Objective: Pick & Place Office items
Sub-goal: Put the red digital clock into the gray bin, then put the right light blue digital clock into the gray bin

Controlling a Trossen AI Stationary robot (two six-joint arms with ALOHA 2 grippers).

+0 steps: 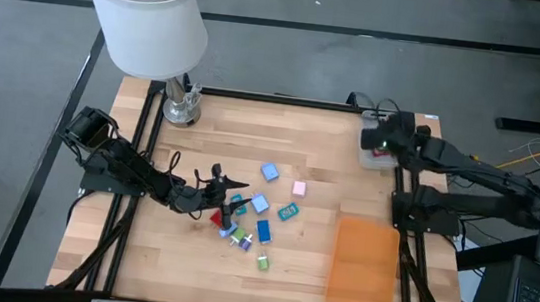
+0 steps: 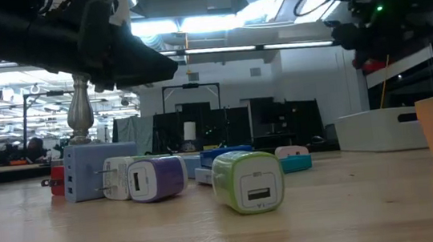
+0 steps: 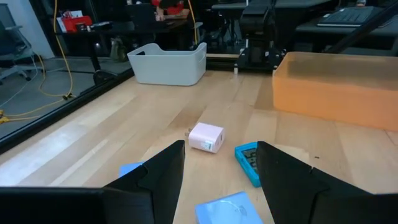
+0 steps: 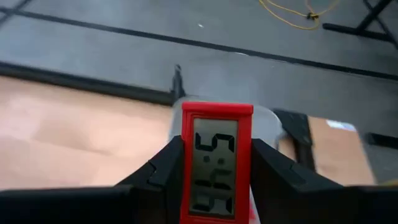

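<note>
Release should wait until the right gripper (image 4: 214,163), clamped on a red digital clock (image 4: 216,163), hangs squarely over the grey tray (image 1: 374,154). The left gripper (image 3: 221,171), parted and empty, hovers over the scattered office items (image 1: 261,217) mid-table.

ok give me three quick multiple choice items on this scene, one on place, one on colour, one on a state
1. Where is the right gripper?
A over the grey tray
B over the orange bin
C beside the lamp

2. What colour is the clock it holds?
A blue
B red
C green

3. The left gripper's fingers are:
A shut on an item
B shut on nothing
C open

Answers:
1. A, the high view shows it above the tray at the far right corner.
2. B, a red frame sits between its fingers.
3. C, the gap is wide with nothing in it.
</note>
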